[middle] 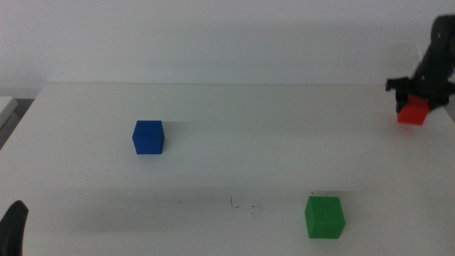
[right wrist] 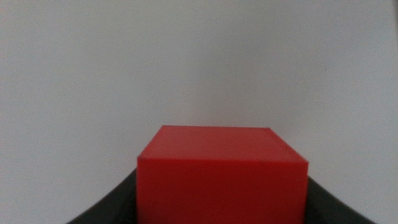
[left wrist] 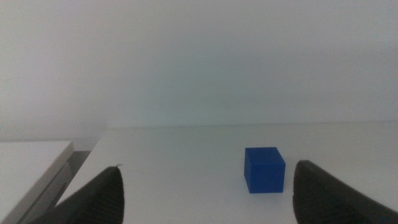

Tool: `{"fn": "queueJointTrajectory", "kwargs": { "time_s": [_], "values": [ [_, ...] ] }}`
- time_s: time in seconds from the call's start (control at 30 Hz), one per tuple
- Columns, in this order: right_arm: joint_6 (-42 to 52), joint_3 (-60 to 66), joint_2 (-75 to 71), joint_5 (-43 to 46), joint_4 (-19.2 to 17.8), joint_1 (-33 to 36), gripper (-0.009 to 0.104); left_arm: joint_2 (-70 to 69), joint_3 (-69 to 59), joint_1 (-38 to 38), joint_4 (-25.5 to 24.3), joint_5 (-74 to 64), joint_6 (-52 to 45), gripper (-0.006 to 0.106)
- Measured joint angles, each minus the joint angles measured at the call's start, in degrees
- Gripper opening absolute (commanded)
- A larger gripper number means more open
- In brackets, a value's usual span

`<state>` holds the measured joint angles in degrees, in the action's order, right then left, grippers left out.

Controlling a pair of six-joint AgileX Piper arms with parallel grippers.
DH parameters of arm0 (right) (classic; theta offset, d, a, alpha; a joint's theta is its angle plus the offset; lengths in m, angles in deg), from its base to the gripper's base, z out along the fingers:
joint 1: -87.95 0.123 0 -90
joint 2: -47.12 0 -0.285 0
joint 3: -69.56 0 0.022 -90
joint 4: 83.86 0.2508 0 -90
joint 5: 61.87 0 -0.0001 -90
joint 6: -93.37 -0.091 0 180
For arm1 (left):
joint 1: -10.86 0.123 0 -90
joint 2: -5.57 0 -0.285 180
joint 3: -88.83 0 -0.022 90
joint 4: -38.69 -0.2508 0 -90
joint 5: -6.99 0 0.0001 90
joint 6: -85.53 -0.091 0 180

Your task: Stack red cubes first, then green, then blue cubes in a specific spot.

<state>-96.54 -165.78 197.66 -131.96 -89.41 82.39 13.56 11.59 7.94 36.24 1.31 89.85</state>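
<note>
- Tabletop (middle: 227, 114): white work surface under both arms; left, back and right edges in view.
- Right gripper (middle: 419, 99): at the far right edge in the middle view, jaws closed on the red cube (middle: 412, 113); in the right wrist view the red cube (right wrist: 222, 174) sits squarely between the dark jaws, faces flush to them, presumably so that it goes down flat as the base of the stack.
- Left gripper (left wrist: 205, 199): waiting at the near left corner, only a dark tip (middle: 13, 226) visible in the middle view; jaws spread wide, nothing between them, aimed toward the blue cube.
- Green cube (middle: 325, 217): resting on the table, well apart from the right gripper, on its near left side; second in stacking order, so untouched.
- Blue cube (middle: 148, 137): ahead of the left gripper and well apart from it; in the left wrist view, blue cube (left wrist: 265, 170) just inside the line of one jaw; last in order, so left alone.
- Specific spot (middle: 242, 205): faint dark marks on bare table, just beside the green cube, far from both grippers; nothing on it yet, judged the destination of the red cube.
</note>
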Motion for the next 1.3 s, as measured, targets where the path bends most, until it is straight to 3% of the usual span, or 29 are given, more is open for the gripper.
{"fn": "queueJointTrajectory", "kwargs": {
  "time_s": [0.13, 0.37, 0.57, 0.73, 0.97, 1.3],
  "values": [
    [-2.5, 7.2, -9.5, 0.7, -2.1, 6.0, 0.005, 0.0, 0.0, 0.0, 0.0, 0.0, 0.0, 0.091],
    [-17.8, 30.1, -24.2, 8.9, -5.3, 28.7, 0.005, 0.0, 0.0, 0.0, 0.0, 0.0, 0.0, 0.091],
    [-30.4, 33.0, -23.3, 9.7, -6.8, 43.4, 0.009, 0.0, 0.0, 0.0, 0.0, 0.0, 0.0, 0.091],
    [-34.3, 33.0, -22.2, 9.8, -5.9, 47.0, 0.009, 0.0, 0.0, 0.0, 0.0, 0.0, 0.0, 0.091],
    [-37.2, 33.0, -21.1, 8.0, -1.4, 47.2, 0.010, 0.0, 0.0, 0.0, 0.0, 0.0, 0.0, 0.091],
    [-41.2, 35.0, -19.8, 9.7, -3.0, 49.0, 0.010, 0.0, 0.0, 0.0, 0.0, 0.0, 0.0, 0.091]
  ]
}}
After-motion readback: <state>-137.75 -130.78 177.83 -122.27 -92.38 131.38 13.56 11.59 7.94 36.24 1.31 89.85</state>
